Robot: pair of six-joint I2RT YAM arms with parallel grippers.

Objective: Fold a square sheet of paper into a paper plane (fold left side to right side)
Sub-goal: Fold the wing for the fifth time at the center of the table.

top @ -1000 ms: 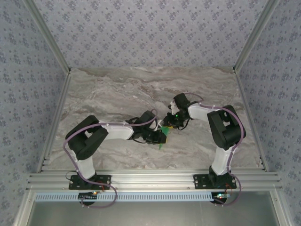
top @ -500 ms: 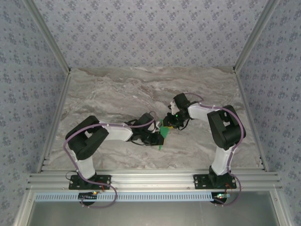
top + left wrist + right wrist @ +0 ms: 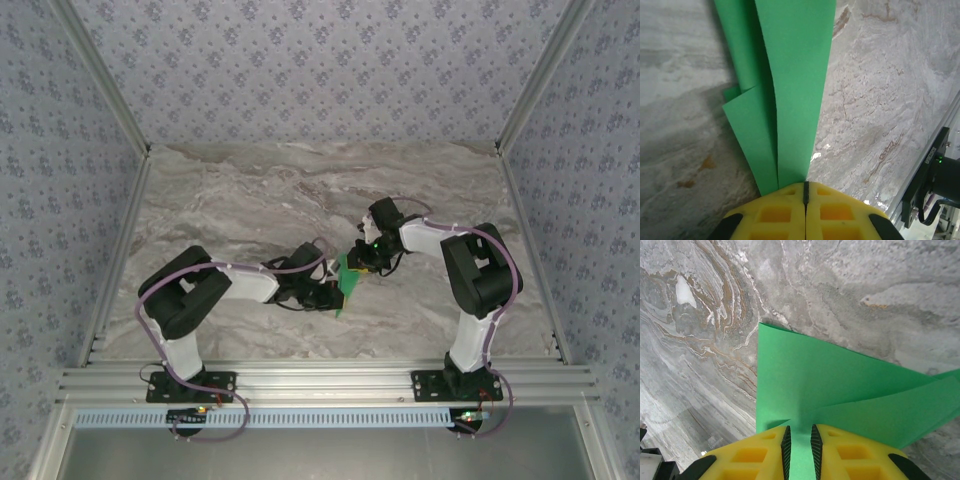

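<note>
While the left gripper and right gripper are at the creased green paper near the table's front edge, folding looks half-done.

1. We are looking at a robot lab's test cell: panel walls in a blue floral print are boxing in the workspace.
2. Aluminium extrusion rails are framing a marble-patterned table.
3. We are seeing a left robot arm and a right robot arm standing bolted at the front rail, cables trailing.
</note>
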